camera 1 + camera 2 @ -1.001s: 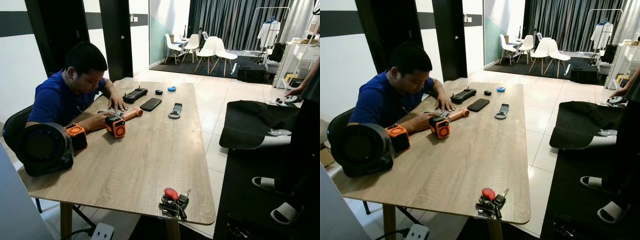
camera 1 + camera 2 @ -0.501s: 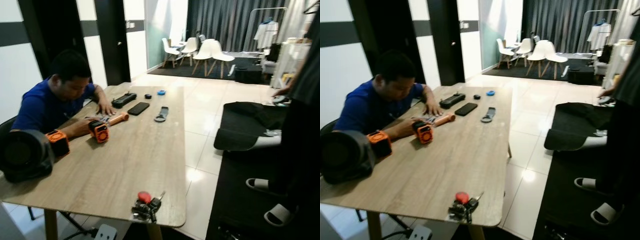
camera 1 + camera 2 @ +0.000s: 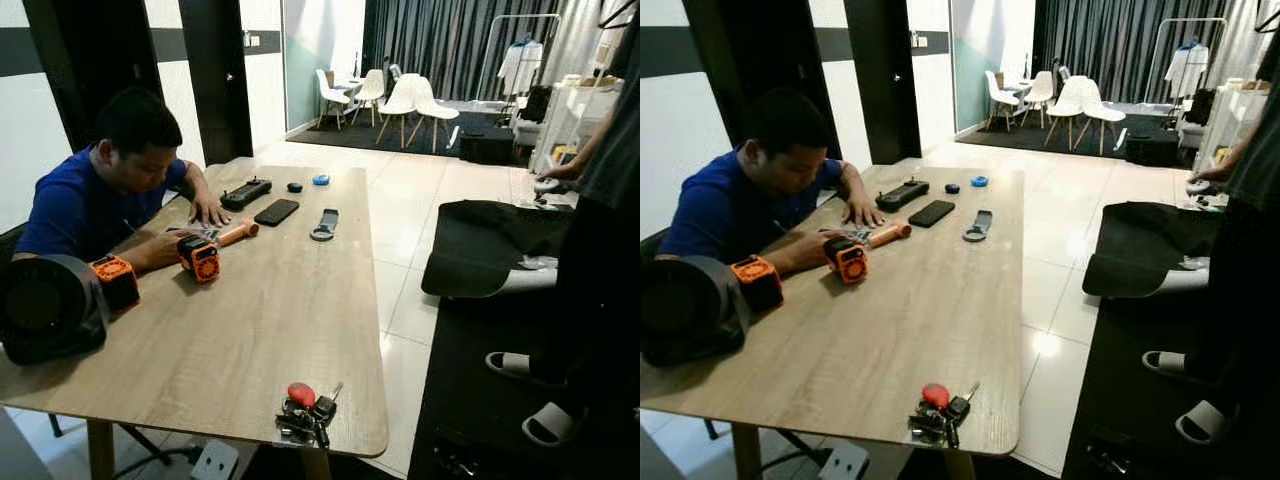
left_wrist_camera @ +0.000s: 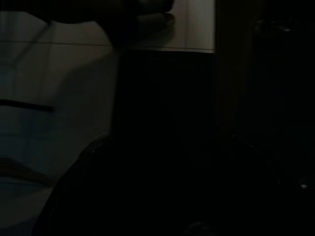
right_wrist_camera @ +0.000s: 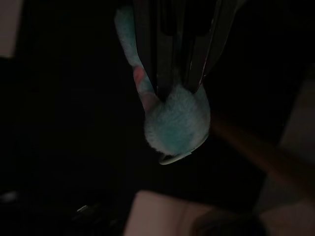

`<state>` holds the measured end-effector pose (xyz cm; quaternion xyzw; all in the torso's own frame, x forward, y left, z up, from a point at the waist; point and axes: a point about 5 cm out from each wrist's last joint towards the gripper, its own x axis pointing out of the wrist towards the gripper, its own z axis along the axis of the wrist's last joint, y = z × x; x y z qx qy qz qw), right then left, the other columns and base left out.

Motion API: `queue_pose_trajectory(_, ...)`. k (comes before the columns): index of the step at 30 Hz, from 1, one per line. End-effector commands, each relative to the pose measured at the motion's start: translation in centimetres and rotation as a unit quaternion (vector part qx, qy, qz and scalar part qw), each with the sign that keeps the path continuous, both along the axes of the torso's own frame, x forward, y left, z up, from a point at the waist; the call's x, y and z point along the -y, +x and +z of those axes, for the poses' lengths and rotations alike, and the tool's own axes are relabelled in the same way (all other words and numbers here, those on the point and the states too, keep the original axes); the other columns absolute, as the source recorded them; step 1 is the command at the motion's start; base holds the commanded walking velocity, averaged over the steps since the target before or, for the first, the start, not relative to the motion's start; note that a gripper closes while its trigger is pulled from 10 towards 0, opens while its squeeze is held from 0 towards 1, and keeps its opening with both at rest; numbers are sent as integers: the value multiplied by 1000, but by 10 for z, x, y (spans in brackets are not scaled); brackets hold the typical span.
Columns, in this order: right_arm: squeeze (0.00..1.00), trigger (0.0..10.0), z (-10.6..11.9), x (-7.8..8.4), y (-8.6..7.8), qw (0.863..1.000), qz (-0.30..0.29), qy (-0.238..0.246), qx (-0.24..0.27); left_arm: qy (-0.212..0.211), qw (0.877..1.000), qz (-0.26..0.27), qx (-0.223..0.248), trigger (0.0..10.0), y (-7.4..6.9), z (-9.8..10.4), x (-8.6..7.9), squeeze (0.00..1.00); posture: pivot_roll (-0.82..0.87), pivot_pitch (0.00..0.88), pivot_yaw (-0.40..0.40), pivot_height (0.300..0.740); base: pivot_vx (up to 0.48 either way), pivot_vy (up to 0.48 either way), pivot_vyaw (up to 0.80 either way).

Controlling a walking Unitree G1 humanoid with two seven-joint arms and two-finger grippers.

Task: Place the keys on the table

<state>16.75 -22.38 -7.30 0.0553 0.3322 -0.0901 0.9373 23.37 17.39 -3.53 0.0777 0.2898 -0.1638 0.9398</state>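
A bunch of keys point(image 3: 308, 411) with a red fob and a black car key lies on the wooden table point(image 3: 260, 320), close to its near edge on the right. In the dim right wrist view, my right gripper point(image 5: 178, 83) is shut on a fluffy pale-blue keychain point(image 5: 177, 123) with a pink patch, which hangs from the two black fingers. Whatever else hangs with it is lost in the dark. The left wrist view is nearly black and shows no detail of that arm.
A seated person point(image 3: 100, 190) in blue works at the table's left side, among orange devices point(image 3: 200, 258), a phone point(image 3: 275, 212) and a controller point(image 3: 245, 193). A black round device point(image 3: 45, 310) stands at near left. Another person point(image 3: 600, 250) stands right on a dark mat. A power strip point(image 3: 215, 460) lies underneath.
The camera has swung, so the table and the seated person sit further left in the picture. The keys on the table have stayed where they were.
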Motion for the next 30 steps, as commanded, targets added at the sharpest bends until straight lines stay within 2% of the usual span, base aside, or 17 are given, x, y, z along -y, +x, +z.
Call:
queue_pose_trajectory(1,0,10000,6,13,1,999,-20,-26,20,12,1000,5,6,10000,3,5,-8,0,50,10,30,740,0,0,0)
queue_pose_trajectory(6,0,10000,30,49,13,991,-58,-83,89,-7,1000,-4,18,10000,1,12,-15,0,55,15,22,740,0,0,0)
queue_pose_trajectory(8,0,10000,35,54,15,988,-62,-94,102,-9,1000,-9,19,10000,0,12,-17,0,55,17,22,740,0,0,0)
queue_pose_trajectory(10,0,10000,51,68,22,979,-76,-123,146,4,999,-31,27,10000,-3,15,-20,0,54,17,23,740,0,0,0)
queue_pose_trajectory(12,0,10000,66,77,30,968,-88,-141,187,-2,999,-45,30,10000,-4,17,-22,0,50,20,25,740,0,0,0)
queue_pose_trajectory(13,0,10000,66,77,30,968,-88,-141,187,-2,999,-45,30,10000,-4,17,-22,0,50,20,25,740,0,0,0)
queue_pose_trajectory(14,0,10000,85,86,42,956,-98,-153,231,-11,995,-88,37,10000,-10,20,-21,0,42,22,25,740,0,0,0)
queue_pose_trajectory(15,0,10000,85,86,42,956,-98,-153,231,-11,995,-88,37,10000,-10,20,-21,0,42,22,25,740,0,0,0)
queue_pose_trajectory(17,0,10000,97,87,51,951,-90,-153,255,-17,987,-157,40,10000,-20,22,-18,0,42,22,25,740,0,0,0)
queue_pose_trajectory(18,0,10000,97,87,51,951,-90,-153,255,-17,987,-157,40,10000,-20,22,-18,0,42,22,25,740,0,0,0)
queue_pose_trajectory(21,0,10000,100,85,56,951,-76,-149,260,-11,979,-199,29,10000,-28,20,-18,0,42,22,21,740,0,0,0)
queue_pose_trajectory(23,0,10000,98,78,60,956,-49,-140,255,18,968,-251,14,10000,-36,15,-16,0,43,20,17,740,0,0,0)
queue_pose_trajectory(25,0,10000,97,75,62,956,-35,-139,255,21,965,-262,8,10000,-38,13,-16,0,43,20,17,740,0,0,0)
queue_pose_trajectory(26,0,10000,101,72,64,952,-25,-141,269,13,966,-258,9,10000,-38,14,-16,0,48,17,16,740,0,0,0)
queue_pose_trajectory(28,0,10000,119,69,70,935,-22,-142,323,4,968,-250,17,10000,-36,16,-16,0,48,17,16,740,0,0,0)
queue_pose_trajectory(29,0,10000,134,70,76,922,-28,-138,360,-1,968,-250,19,10000,-35,17,-16,0,50,17,21,740,0,0,0)
queue_pose_trajectory(30,0,10000,144,69,83,916,-25,-134,378,-2,968,-250,24,10000,-34,18,-15,0,47,18,27,740,0,0,0)
